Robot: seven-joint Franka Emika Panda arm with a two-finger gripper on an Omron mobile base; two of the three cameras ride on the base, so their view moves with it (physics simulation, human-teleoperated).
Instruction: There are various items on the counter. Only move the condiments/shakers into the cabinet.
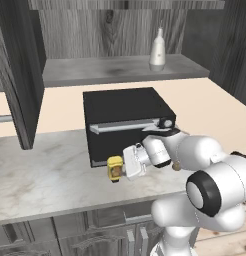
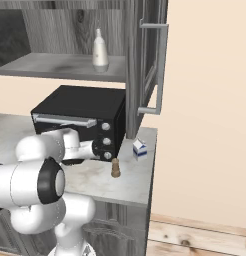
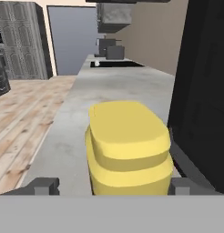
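Observation:
The yellow squeeze bottle [image 1: 115, 167] stands on the marble counter [image 1: 50, 175] just in front of the black toaster oven. My gripper [image 1: 123, 169] reaches it from the right. In the hand view the yellow squeeze bottle [image 3: 127, 145] sits between the fingertips [image 3: 41, 185]; the right tip is at its side and a gap remains on the left, so the gripper [image 3: 111, 186] is open around it. The white narrow-necked bottle [image 1: 157, 47] stands on the cabinet shelf [image 1: 95, 70]. The brown shaker [image 2: 115, 168] and the blue-and-white box [image 2: 139, 148] stand on the counter's right end.
The black toaster oven [image 1: 125, 117] takes up the middle of the counter, directly behind the gripper. Tall dark cabinet doors hang open at the left [image 1: 17, 75] and at the right [image 2: 145, 65]. The counter ends at a thin edge [image 2: 151, 170] beside the beige wall.

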